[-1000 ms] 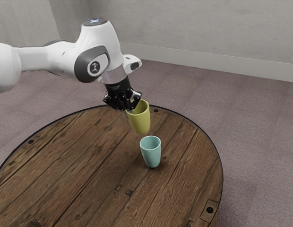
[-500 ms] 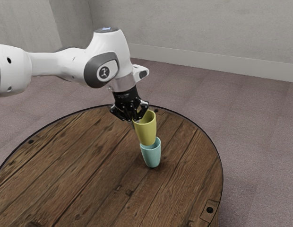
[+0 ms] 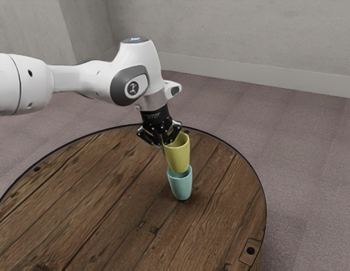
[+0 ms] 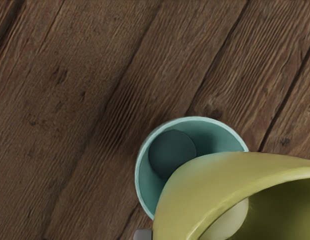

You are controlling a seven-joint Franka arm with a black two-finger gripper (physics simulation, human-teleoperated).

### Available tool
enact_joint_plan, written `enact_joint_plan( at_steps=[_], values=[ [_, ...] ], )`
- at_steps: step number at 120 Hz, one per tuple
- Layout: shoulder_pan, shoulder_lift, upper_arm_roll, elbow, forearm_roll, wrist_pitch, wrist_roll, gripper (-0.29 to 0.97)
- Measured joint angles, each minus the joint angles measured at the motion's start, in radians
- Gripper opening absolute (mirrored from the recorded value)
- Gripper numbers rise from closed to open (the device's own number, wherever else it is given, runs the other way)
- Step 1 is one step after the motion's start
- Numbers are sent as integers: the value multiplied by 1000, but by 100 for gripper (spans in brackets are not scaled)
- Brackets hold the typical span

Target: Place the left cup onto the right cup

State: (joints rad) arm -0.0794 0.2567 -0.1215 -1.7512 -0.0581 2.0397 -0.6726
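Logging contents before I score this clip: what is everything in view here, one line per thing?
yellow-green cup: one, yellow-green, held at its rim, base at the teal cup's mouth, slightly tilted
teal cup: one, teal, upright on the table
table: one, dark brown planks, round, under the cups
carpet: one, grey-brown, around the table
wall: one, grey, behind
arm: one, white, from the exterior view's left
tool: one, black, shut on the yellow-green cup
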Motion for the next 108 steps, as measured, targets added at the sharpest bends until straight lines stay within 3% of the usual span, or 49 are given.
enact_joint_plan(
  at_steps=[108],
  values=[
    [7, 44, 2, 0, -13, 9, 9, -10]
  ],
)
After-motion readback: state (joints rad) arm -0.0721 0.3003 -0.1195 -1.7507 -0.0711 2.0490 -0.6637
